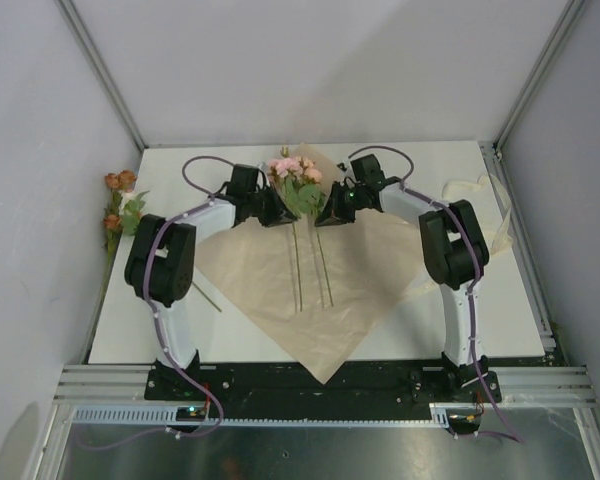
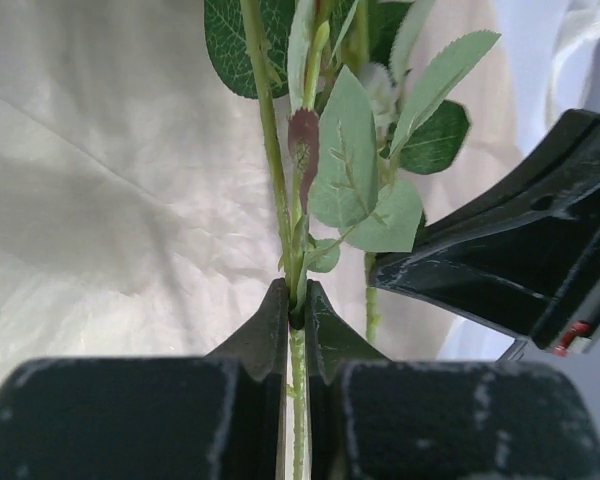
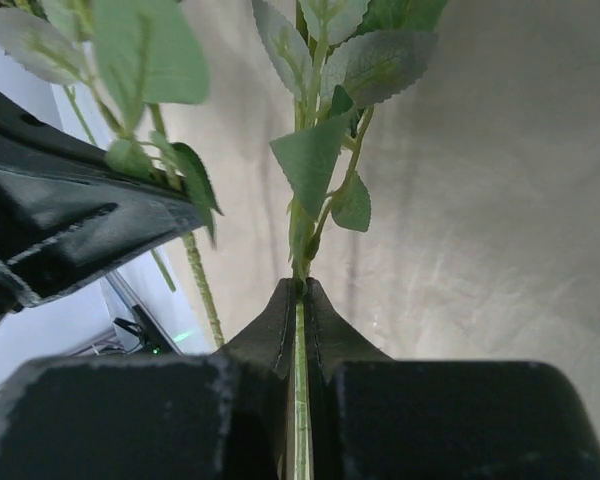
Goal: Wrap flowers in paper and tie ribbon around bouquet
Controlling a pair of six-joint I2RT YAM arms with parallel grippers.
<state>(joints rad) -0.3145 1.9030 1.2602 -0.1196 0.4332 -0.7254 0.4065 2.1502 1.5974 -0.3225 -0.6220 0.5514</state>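
Top external view, left to right: several orange and white flowers at the left edge of the table (image 1: 140, 340), off the single peach paper (image 1: 260, 270). Left gripper (image 1: 277, 212), jaws clamped on one green stem. One pink-bloomed bunch of flowers (image 1: 298, 172) is held over the paper's far half. Right gripper (image 1: 330, 213), jaws pinched tight on a second stem. One cream ribbon (image 1: 492, 225) is heaped at the right edge.

Pink flowers (image 1: 298, 170) (long green stems) are held over creased paper (image 1: 250, 272).
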